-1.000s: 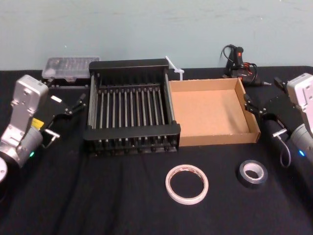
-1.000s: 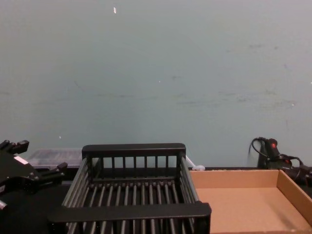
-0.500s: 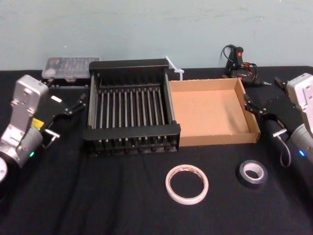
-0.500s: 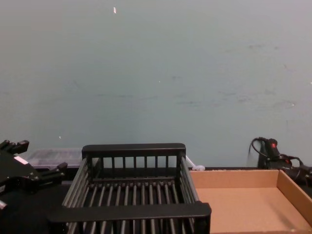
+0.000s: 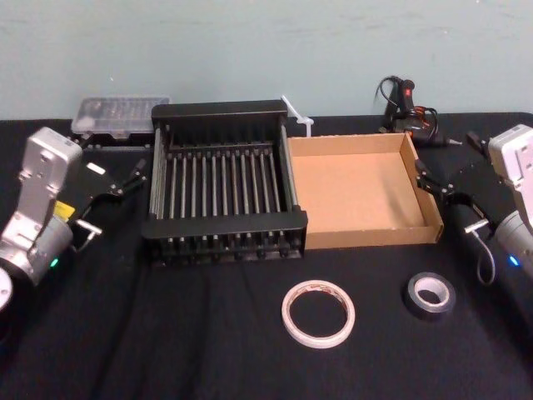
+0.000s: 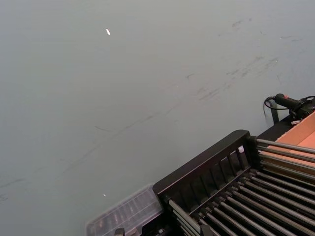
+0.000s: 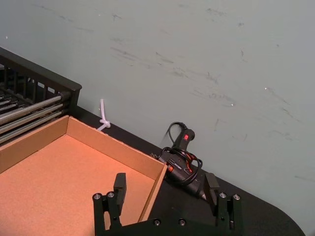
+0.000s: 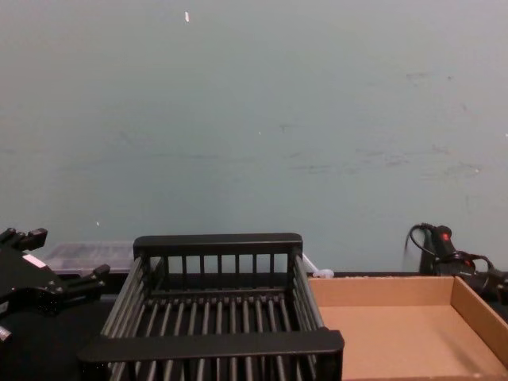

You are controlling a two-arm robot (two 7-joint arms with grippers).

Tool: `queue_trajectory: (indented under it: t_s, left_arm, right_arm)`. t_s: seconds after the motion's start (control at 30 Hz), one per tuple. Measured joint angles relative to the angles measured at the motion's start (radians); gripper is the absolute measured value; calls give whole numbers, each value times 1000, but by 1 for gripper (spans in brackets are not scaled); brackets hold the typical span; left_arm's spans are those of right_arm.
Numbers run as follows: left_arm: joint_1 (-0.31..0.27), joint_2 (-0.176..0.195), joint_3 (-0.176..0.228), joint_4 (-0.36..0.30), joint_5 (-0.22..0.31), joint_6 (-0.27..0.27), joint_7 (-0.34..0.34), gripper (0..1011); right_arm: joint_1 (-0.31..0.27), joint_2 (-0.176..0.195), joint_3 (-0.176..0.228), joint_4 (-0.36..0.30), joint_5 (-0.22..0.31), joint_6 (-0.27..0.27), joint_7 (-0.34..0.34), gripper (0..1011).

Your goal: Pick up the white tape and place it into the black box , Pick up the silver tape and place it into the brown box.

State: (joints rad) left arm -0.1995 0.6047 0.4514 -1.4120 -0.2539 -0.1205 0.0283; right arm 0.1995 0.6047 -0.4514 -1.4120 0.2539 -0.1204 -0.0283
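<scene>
brown box (image 5: pixel 371 237): a shallow brown cardboard tray, set on the black table cloth (image 5: pixel 166 333).
black box (image 5: pixel 225 223): a black plastic crate with bar sides, set right beside the brown box, on its left.
white tape (image 5: pixel 318 313): a big thin white ring, laid flat in front of the black box, apart from it.
silver tape (image 5: pixel 430 294): a small thick dark grey roll, laid flat to the right of the white tape, in front of the brown box.
left gripper (image 5: pixel 132 177): held left of the black box, fingers spread, nothing held.
right gripper (image 5: pixel 426 177): held by the brown box's right wall, fingers spread, nothing held.
in the way: each box's front wall is stood between the tape and the box floor.
behind: a clear plastic case (image 5: pixel 119 111), a white zip tie (image 5: pixel 297 117) and a black glue gun with wires (image 5: pixel 405 104) are kept by the wall.
head view: both tapes are seen from above.
chest view: the crate bars are seen from the side.
</scene>
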Motion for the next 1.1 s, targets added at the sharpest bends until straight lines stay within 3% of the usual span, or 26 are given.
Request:
queue_trajectory:
  t_s: [0.63, 1.1]
  left_arm:
    - [0, 0, 0, 0, 0, 0, 0, 1001]
    - [0, 0, 0, 0, 0, 0, 0, 1001]
  right_arm:
    - [0, 0, 1, 0, 0, 0, 0, 1002]
    - [-53, 15, 64, -66, 25, 30, 47, 1002]
